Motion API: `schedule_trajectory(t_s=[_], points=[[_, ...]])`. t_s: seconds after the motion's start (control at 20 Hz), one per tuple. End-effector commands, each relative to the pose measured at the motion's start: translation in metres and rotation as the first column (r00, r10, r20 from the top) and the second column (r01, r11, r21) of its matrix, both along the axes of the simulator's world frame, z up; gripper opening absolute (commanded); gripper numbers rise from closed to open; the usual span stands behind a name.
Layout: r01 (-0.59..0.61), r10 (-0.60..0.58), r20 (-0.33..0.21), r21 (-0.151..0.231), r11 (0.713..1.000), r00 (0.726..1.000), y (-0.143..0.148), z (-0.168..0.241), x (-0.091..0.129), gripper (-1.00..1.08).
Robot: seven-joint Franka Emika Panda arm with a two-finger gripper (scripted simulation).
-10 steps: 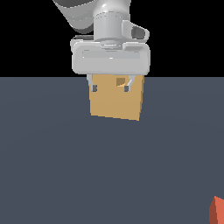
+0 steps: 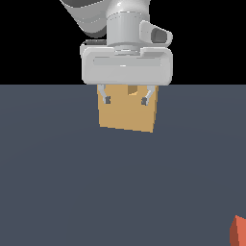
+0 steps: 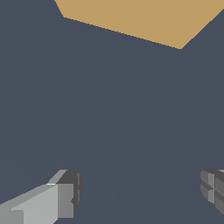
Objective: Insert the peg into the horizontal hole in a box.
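The pincer [image 2: 125,100] hangs released and empty before the tan box [image 2: 127,115], near its hole [image 2: 132,90]. The peg's orange-red end [image 2: 239,230] lies well apart, at the worktop's [image 2: 96,182] near edge.

The box [image 2: 127,115] shows a flat, matt tan finish, smooth and unmarked, like plain painted board; its hole [image 2: 132,90] reads as a slightly darker tan patch. Above the box, the hand [image 2: 126,100] has a smooth, pale grey-white casing with a soft satin sheen like moulded plastic, while its fingertips [image 3: 70,192] carry darker grey, dull pads. The surface [image 2: 72,182] beneath the box is an even, matt slate-blue without texture. The peg [image 2: 239,231], well apart from the box, shows a matt orange-red face.
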State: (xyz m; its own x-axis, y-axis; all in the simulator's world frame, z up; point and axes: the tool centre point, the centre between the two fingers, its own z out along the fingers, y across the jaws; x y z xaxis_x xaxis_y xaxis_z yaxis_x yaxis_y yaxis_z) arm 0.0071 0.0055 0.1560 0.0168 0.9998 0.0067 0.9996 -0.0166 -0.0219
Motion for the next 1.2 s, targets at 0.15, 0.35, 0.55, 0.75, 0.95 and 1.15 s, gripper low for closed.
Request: schedule_trajectory(t_s=[0.15, 0.35, 0.55, 0.75, 0.95, 1.15], points=[[0.077, -0.077, 0.002, -0.003, 0.997, 0.997, -0.04, -0.012, 0.017, 1.0], [0.156, -0.156, 0.005, -0.006, 0.988, 0.988, -0.082, -0.024, 0.033, 1.0], [0.25, -0.25, 0.009, -0.008, 0.968, 0.968, -0.134, -0.039, 0.046, 1.0], [0.342, -0.342, 0.013, -0.009, 0.94, 0.94, -0.186, -0.053, 0.055, 1.0], [0.426, -0.426, 0.016, -0.009, 0.905, 0.905, -0.237, -0.066, 0.059, 1.0], [0.491, -0.491, 0.019, -0.008, 0.871, 0.871, -0.277, -0.076, 0.059, 1.0]])
